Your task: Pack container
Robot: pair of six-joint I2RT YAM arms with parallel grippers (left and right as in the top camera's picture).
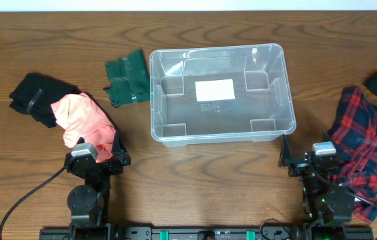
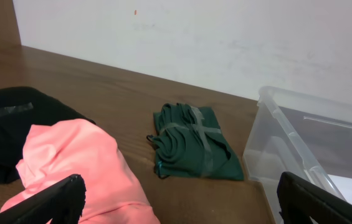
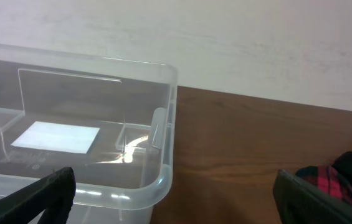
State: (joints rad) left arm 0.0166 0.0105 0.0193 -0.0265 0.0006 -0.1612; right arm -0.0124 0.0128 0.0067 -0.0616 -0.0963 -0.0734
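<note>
Container [image 1: 153,93], empty, long axis left-right, between both arms; pink garment [image 1: 81,117] just ahead of left gripper [image 1: 96,150], jaws wide; right gripper [image 1: 305,155] likewise wide.

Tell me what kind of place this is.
Probably a robotics lab bench set up for packing trials, not a home: a wooden table against a plain white wall, the left arm and right arm mounted at its near edge, and clothes beside an empty clear container.
</note>
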